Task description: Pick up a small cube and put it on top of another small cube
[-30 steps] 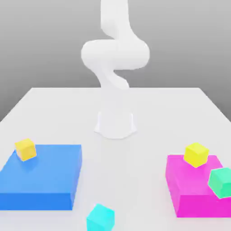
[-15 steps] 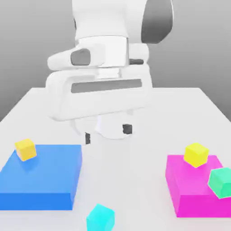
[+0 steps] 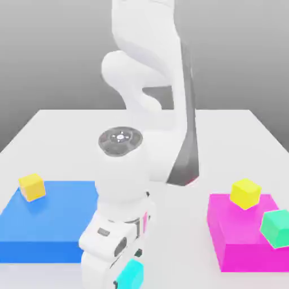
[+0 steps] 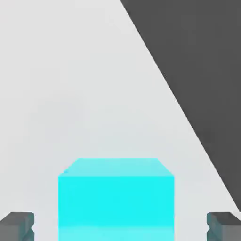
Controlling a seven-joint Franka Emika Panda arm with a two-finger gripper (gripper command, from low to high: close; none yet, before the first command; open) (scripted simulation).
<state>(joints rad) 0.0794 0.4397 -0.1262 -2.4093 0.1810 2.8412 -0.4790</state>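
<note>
My gripper [image 4: 117,226] hangs wide open astride the cyan cube [image 4: 116,200], gripping nothing; it looks light, rigid, best pinched on its flat sides.

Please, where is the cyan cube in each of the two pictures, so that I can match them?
Exterior view: the cyan cube sits at the bottom edge, near the middle, partly behind the hand.
Hand view: the cube lies between the two fingertips, with gaps both sides.
Shared landmark: the white table under the cube.
</note>
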